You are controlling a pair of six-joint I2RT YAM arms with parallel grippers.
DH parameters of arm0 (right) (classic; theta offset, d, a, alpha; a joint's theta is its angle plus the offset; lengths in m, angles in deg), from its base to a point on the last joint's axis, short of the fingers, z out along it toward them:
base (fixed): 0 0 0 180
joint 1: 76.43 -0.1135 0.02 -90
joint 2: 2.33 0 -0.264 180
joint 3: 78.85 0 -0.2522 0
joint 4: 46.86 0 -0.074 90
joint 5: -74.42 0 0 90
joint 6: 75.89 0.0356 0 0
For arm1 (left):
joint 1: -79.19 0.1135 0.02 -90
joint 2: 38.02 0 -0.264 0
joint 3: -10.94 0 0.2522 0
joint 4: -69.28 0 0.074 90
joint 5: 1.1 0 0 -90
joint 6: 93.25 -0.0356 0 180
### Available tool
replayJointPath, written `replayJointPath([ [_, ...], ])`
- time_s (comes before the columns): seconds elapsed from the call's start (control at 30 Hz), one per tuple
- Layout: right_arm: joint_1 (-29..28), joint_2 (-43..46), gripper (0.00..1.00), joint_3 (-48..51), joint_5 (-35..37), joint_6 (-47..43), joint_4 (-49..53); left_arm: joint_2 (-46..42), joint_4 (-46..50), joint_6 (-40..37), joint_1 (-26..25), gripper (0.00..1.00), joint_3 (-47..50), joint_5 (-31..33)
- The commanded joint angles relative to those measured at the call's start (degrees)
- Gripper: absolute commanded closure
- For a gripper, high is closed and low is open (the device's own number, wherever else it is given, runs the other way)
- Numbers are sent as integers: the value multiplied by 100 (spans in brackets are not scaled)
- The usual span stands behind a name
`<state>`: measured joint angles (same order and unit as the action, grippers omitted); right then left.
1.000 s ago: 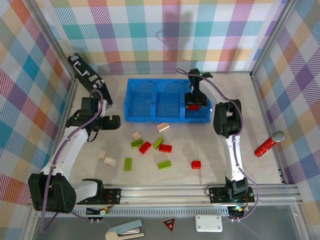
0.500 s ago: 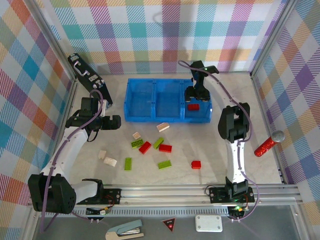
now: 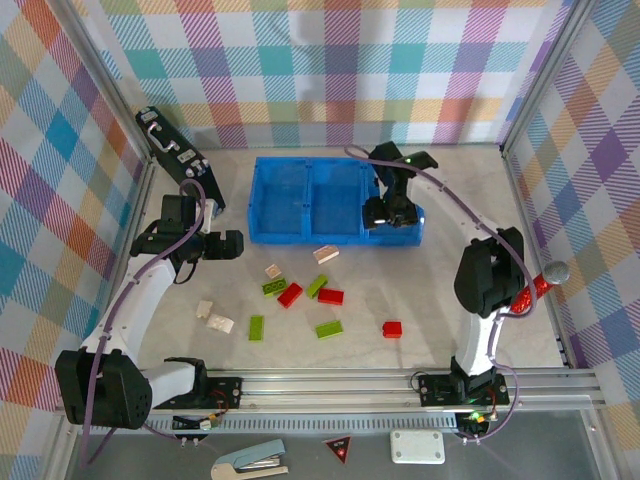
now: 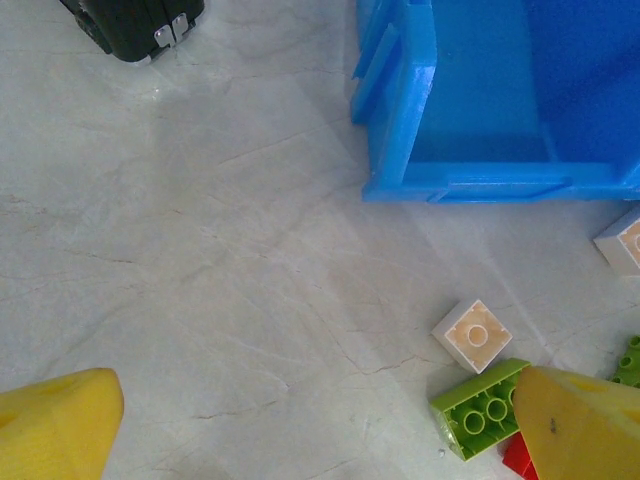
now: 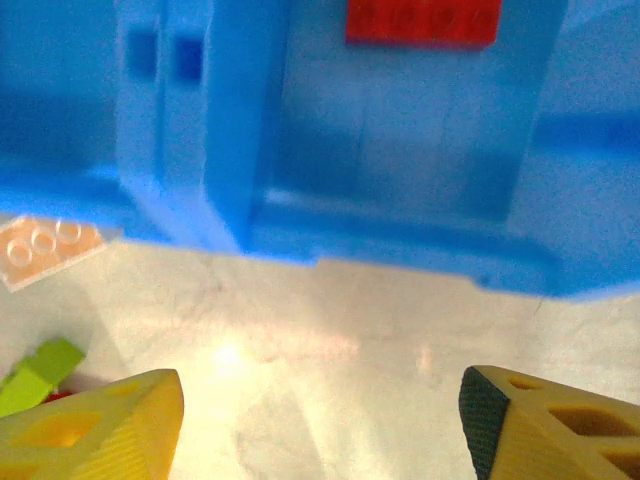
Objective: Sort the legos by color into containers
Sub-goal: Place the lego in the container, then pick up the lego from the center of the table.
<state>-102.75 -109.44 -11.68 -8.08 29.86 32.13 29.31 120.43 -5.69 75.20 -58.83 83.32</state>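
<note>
Right gripper (image 3: 388, 212), jaws apart and empty, over the blue tray's (image 3: 262, 236) right compartment, red brick (image 5: 422, 22) inside; left gripper (image 3: 232, 245) spread wide

A black case (image 3: 178, 160) with silver latches sits against the left wall, at the far corner of the pale, marbled tabletop (image 3: 420, 290). Near the right wall lies a red stick (image 3: 552, 273) with a grey head. In front of the metal rail (image 3: 340, 382) lie 3 items: a stapler-like tool (image 3: 250, 461), a red triangle sticker (image 3: 339, 450) and a white box (image 3: 417, 446). Plaid walls (image 3: 330, 70) stand around the tabletop.
</note>
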Motion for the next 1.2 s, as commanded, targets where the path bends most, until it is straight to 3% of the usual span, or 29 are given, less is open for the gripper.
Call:
replayJointPath([
  [0.0,-260,409,26,293,-14,150,-95,-28,-16,-20,36,0,29,-136],
  [0.33,-1220,467,26,548,-64,-450,-147,-31,-4,-23,38,0,29,-92],
  [0.63,-1805,-160,25,-63,-261,-962,7,-32,-5,-35,38,0,29,-22],
  [1.17,-2653,-1356,22,-826,-123,-968,130,-65,-12,-22,32,0,42,93],
])
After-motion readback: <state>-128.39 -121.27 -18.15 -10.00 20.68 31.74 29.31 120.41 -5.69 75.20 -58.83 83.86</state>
